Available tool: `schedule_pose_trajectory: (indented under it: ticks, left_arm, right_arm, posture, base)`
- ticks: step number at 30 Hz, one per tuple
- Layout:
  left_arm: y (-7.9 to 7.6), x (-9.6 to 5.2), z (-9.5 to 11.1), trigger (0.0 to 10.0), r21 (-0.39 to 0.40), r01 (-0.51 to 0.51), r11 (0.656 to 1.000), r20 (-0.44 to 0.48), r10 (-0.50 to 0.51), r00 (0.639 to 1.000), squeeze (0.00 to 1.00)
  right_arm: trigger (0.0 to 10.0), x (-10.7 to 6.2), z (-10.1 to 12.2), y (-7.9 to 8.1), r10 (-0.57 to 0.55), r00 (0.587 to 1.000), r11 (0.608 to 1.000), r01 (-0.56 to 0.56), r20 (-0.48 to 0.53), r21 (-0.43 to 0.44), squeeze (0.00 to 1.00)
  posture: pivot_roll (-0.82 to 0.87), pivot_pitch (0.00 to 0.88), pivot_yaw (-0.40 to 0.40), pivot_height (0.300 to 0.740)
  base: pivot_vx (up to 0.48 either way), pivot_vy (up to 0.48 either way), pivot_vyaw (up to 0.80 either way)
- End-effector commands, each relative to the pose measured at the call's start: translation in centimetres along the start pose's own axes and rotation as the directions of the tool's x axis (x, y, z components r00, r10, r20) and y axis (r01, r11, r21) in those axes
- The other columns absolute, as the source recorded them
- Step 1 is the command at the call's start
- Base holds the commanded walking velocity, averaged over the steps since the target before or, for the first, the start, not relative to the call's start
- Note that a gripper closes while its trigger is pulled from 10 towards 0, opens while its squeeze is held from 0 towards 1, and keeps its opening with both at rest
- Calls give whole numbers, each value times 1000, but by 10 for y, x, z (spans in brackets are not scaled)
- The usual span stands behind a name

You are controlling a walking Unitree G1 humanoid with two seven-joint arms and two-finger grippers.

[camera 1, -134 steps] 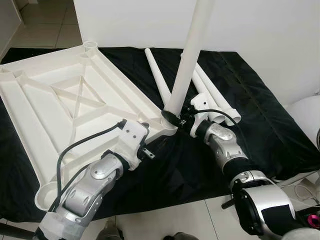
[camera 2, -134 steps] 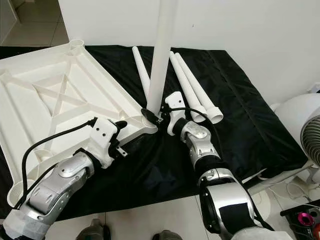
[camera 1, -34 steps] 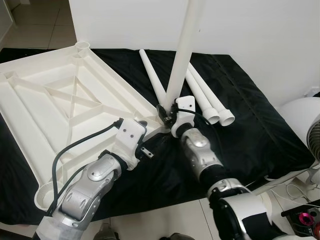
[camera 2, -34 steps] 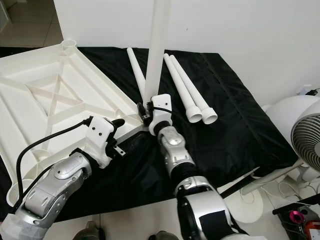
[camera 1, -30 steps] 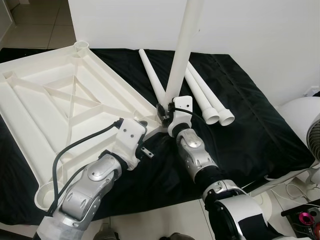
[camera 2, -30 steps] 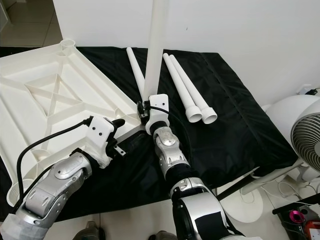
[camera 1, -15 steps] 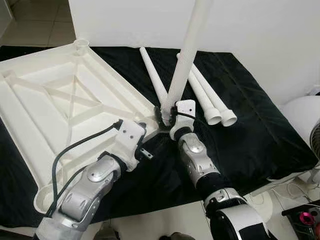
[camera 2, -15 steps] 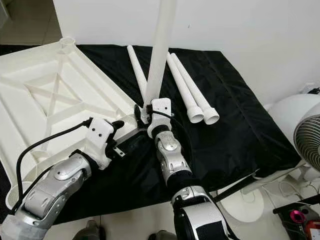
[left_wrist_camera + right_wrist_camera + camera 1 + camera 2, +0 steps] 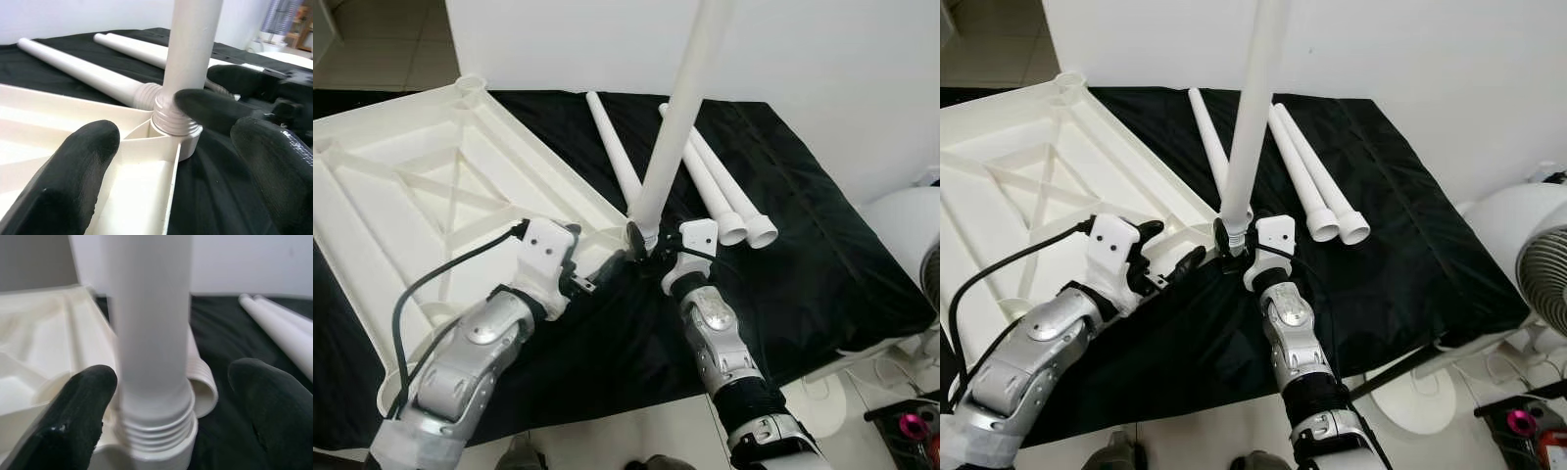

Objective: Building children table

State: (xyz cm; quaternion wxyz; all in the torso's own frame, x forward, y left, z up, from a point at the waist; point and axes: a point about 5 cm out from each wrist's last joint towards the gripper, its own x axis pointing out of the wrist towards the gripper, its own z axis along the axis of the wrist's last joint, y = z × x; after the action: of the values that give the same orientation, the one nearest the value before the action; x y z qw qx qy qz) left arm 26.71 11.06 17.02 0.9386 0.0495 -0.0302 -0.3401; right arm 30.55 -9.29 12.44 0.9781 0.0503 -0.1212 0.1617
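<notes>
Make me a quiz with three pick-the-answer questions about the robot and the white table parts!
1. Where does the upright table leg stand?
A. in a corner socket of the upside-down tabletop
B. on the floor
C. on the fan

2. How many loose legs lie on the black cloth?
A. one
B. three
C. six

3. What are the right gripper fingers doing?
A. squeezing the leg
B. open, either side of the leg
C. holding a cable

Answers: 1 A, its threaded end sits in the socket. 2 B, three white tubes lie behind it. 3 B, gaps show on both sides.
</notes>
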Motion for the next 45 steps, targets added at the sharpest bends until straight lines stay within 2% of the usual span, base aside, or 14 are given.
schedule_pose_trajectory:
  ticks: [1, 8, 10, 17, 24, 32, 36, 37, 38, 39, 40, 43, 44, 45]
  left_arm:
    - [5, 0, -5, 10000, 14, -20, 1000, -33, 20, 999, 0]
    - [16, 2, -29, 10000, 106, -100, 989, -190, 119, 975, 0]
    - [16, 2, -29, 10000, 106, -100, 989, -190, 119, 975, 0]
    - [36, 3, -49, 10000, 106, -240, 965, -328, 262, 908, 0]
    - [60, -2, -49, 10000, 150, -368, 918, -347, 397, 850, 0]
    - [77, -10, -46, 10000, 162, -466, 870, -352, 492, 796, 0]
    - [79, -10, -43, 10000, 149, -479, 865, -338, 500, 797, 0]
    - [79, -8, -36, 10000, 110, -476, 873, -302, 486, 820, 0]
    - [74, -3, -26, 10000, 44, -432, 901, -232, 430, 873, 0]
    - [74, -3, -26, 10000, 44, -432, 901, -232, 430, 873, 0]
    - [67, 1, -14, 10000, -36, -367, 930, -150, 358, 922, 0]
    - [67, 1, -14, 10000, -36, -367, 930, -150, 358, 922, 0]
    - [60, 3, -4, 10000, -76, -300, 951, -85, 294, 952, 0]
    - [54, 3, -4, 10000, -63, -258, 964, -91, 252, 963, 0]
  right_arm:
    - [10000, -7, 2, -4, 9, 1000, 1000, -9, 13, 3, 0]
    - [10000, -30, 5, -12, 0, 1000, 1000, 0, 7, -7, 0]
    - [10000, -30, 5, -12, 0, 1000, 1000, 0, 7, -7, 0]
    - [10000, -48, 10, -16, -13, 1000, 1000, 13, 0, -4, 0]
    - [10000, -51, 12, -15, -11, 1000, 1000, 11, -6, 1, 0]
    - [10000, -50, 12, -14, -11, 1000, 1000, 11, -20, 0, 0]
    - [10000, -49, 12, -14, -9, 1000, 1000, 9, -23, -2, 0]
    - [10000, -49, 12, -13, -3, 1000, 1000, 3, -25, -1, 0]
    - [10000, -48, 13, -11, 13, 1000, 1000, -12, -19, 10, 0]
    - [10000, -48, 13, -11, 13, 1000, 1000, -12, -19, 10, 0]
    - [10000, -48, 14, -9, 32, 999, 999, -32, -10, 21, 0]
    - [10000, -48, 14, -9, 32, 999, 999, -32, -10, 21, 0]
    - [10000, -47, 14, -7, 46, 999, 999, -46, -6, 24, 0]
    - [10000, -46, 14, -6, 53, 999, 998, -53, -6, 23, 0]
  posture:
    - [34, 79, -107, 740]
    - [6, 85, -86, 740]
    - [6, 85, -86, 740]
    - [-24, 93, -66, 740]
    - [-29, 93, -62, 740]
    - [-22, 84, -66, 740]
    - [-20, 84, -67, 740]
    - [-18, 83, -69, 740]
    - [-13, 83, -71, 740]
    - [-13, 83, -71, 740]
    - [-12, 82, -71, 740]
    - [-12, 82, -71, 740]
    - [-11, 82, -70, 740]
    - [-7, 80, -66, 740]
  base:
    - [0, 0, 0]
    - [0, 0, 0]
    - [0, 0, 0]
    - [0, 0, 0]
    - [0, 0, 0]
    - [0, 0, 0]
    - [0, 0, 0]
    - [0, 0, 0]
    - [0, 0, 0]
    - [0, 0, 0]
    - [0, 0, 0]
    - [0, 0, 0]
    - [0, 0, 0]
    - [0, 0, 0]
